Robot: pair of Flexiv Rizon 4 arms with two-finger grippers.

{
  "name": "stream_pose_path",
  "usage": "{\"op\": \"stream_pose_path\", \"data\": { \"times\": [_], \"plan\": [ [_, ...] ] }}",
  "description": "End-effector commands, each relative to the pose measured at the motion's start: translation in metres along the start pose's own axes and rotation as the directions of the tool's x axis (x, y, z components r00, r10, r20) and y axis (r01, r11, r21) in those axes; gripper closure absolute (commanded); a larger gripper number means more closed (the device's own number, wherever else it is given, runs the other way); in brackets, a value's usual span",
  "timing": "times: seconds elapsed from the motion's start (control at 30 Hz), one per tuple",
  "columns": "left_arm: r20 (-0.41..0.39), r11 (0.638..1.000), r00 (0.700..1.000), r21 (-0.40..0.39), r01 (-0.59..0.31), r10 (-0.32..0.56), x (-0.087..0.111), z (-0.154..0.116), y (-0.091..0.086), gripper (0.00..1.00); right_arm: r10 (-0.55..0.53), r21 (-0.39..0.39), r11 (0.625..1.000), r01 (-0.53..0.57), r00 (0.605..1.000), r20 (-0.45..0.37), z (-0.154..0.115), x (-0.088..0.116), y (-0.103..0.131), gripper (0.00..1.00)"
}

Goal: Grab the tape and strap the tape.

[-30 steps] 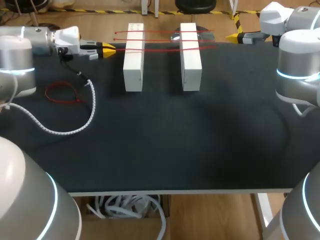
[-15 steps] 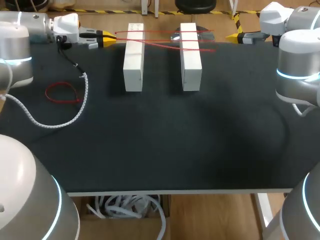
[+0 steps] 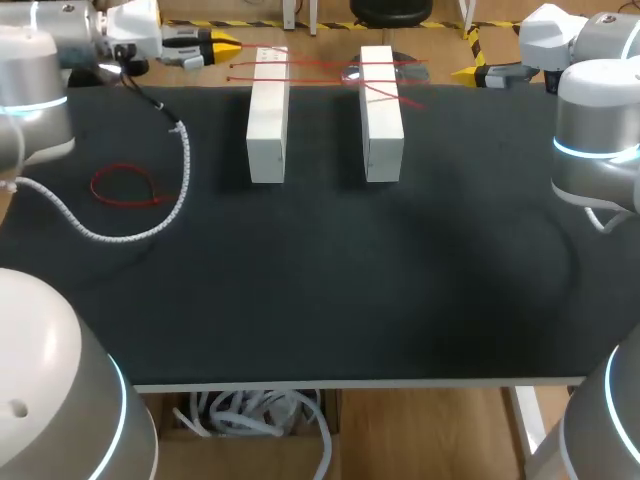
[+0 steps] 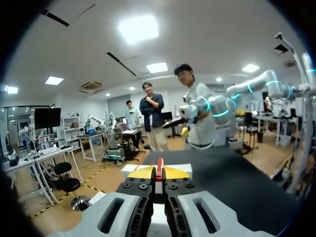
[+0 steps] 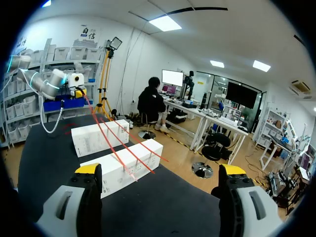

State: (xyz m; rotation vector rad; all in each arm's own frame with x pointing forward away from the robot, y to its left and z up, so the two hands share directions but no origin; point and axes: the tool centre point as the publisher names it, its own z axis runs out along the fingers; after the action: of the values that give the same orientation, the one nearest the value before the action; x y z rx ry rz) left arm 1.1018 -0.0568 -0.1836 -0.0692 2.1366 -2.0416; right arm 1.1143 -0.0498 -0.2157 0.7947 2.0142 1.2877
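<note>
L pincer clenched on thin red strap's end, off dark tabletop's far-left corner, prob. to tension it across two white rectangular boxes. R pincer released, parked opp.

Red tapes span the gap between two white blocks.

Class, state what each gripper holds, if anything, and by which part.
The left gripper holds one red strap by its end, pinched between the yellow tips. The right gripper holds nothing; its jaws stand open.
</note>
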Motion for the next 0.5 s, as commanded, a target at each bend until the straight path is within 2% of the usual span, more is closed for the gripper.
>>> {"op": "stream_pose_path", "data": {
  "times": [0.03, 0.5],
  "plan": [
    [0.025, 1.0, 1.0, 0.002, 0.005, -0.005, 0.003, 0.006, -0.015, 1.0, 0.0, 0.0, 1.0, 0.0, 1.0, 0.0, 0.0, 0.0, 0.0, 0.0],
    [-0.023, 0.982, 0.996, 0.163, 0.091, -0.088, 0.0, 0.02, -0.068, 1.0, 0.0, 0.0, 1.0, 0.0, 1.0, 0.0, 0.0, 0.0, 0.0, 0.0]
  ]
}}
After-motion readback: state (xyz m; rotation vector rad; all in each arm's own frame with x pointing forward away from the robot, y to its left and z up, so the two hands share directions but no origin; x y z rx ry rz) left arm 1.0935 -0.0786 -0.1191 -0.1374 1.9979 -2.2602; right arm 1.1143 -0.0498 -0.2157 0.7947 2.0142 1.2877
